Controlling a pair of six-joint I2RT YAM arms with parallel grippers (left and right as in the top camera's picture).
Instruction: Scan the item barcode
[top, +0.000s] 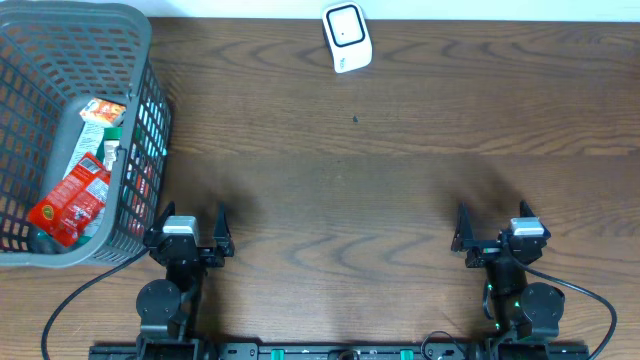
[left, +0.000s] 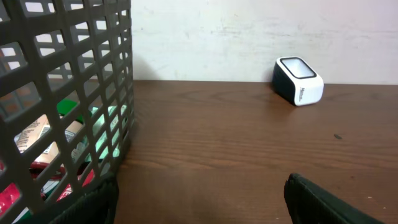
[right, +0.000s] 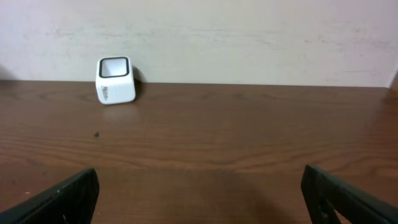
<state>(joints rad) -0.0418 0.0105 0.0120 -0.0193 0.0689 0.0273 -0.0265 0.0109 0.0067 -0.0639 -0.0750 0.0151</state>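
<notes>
At the near edge of the surface (top: 400, 180), my left claw (top: 193, 222) and right claw (top: 493, 225) both stood wide open and empty. Nothing was scanned yet. At least three packets (top: 102, 110), with the red packet (top: 70, 200) uppermost, lay in the one basket (top: 80, 12) beside my left claw. One scanner (top: 347, 37) stood at the far edge.

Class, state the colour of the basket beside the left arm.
Grey; the basket shows best in the overhead view.

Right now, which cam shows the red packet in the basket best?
Overhead: the red packet lies in open view inside the basket. Left wrist catches only red slivers through the mesh; right wrist misses it entirely.
</notes>
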